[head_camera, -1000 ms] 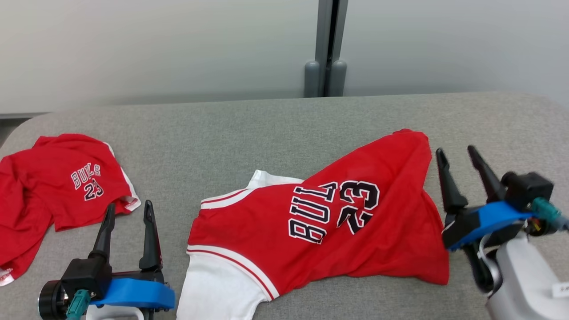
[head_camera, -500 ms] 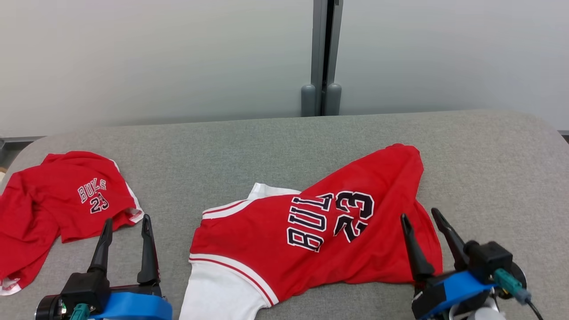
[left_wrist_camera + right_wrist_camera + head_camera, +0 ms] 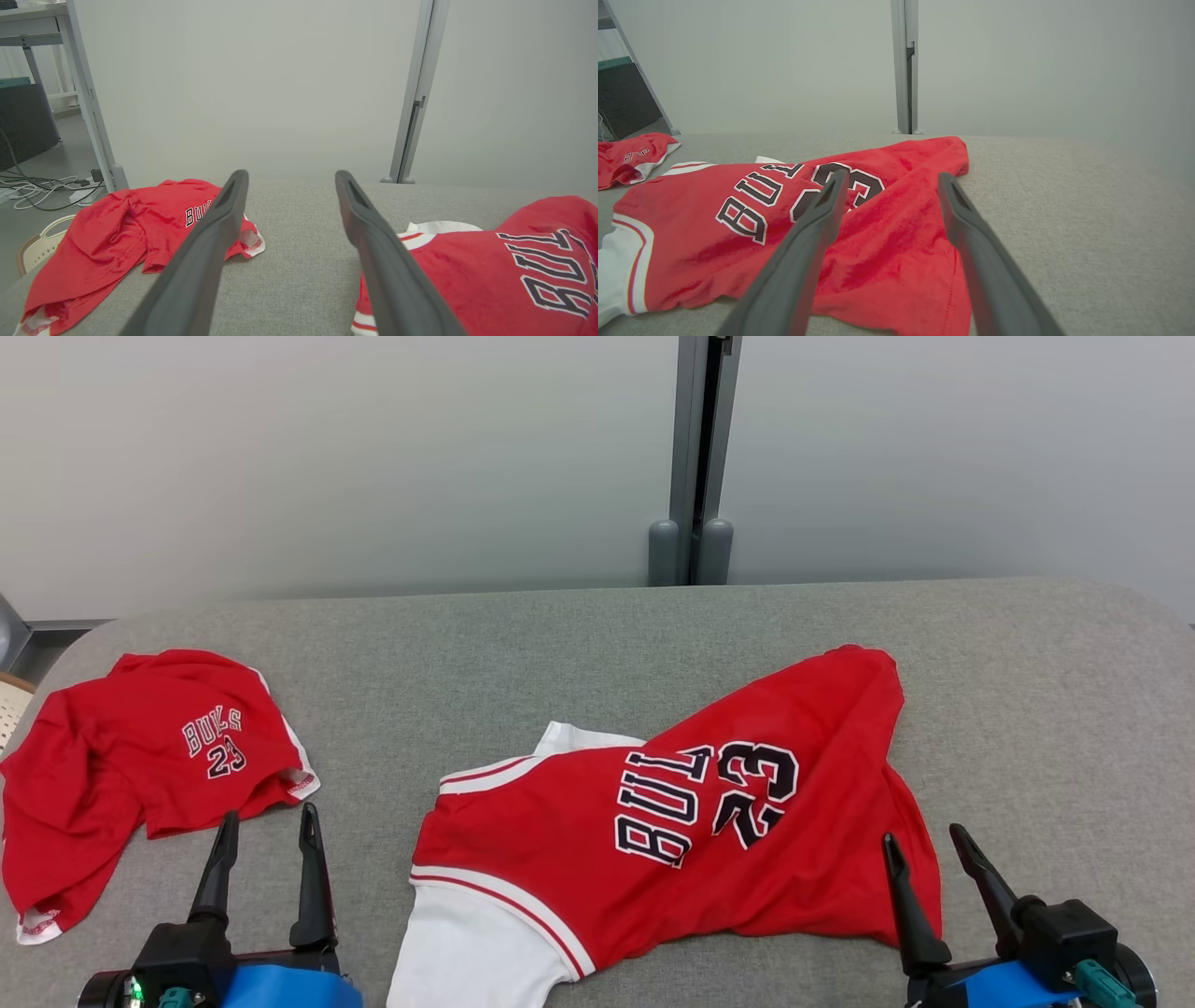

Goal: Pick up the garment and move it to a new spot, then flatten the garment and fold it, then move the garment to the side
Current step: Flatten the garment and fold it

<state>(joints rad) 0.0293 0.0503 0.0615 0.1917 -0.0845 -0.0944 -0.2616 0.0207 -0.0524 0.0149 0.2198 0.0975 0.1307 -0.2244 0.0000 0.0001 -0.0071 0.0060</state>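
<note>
The red jersey (image 3: 672, 840) lies rumpled on the grey padded table (image 3: 560, 644), about midway along its front edge, with the white part nearest the front. The left gripper (image 3: 269, 814) hovers between the jersey and a second red shirt (image 3: 121, 756) at the left edge, fingers spread and empty. The right gripper (image 3: 922, 834), also spread and empty, sits at the jersey's right side.

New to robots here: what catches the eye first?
A big red jersey with a bold 23 lies rumpled in the middle of the grey table. A smaller red garment with the same number is crumpled at the left edge. Near the front, the left gripper and right gripper stand open and empty.
</note>
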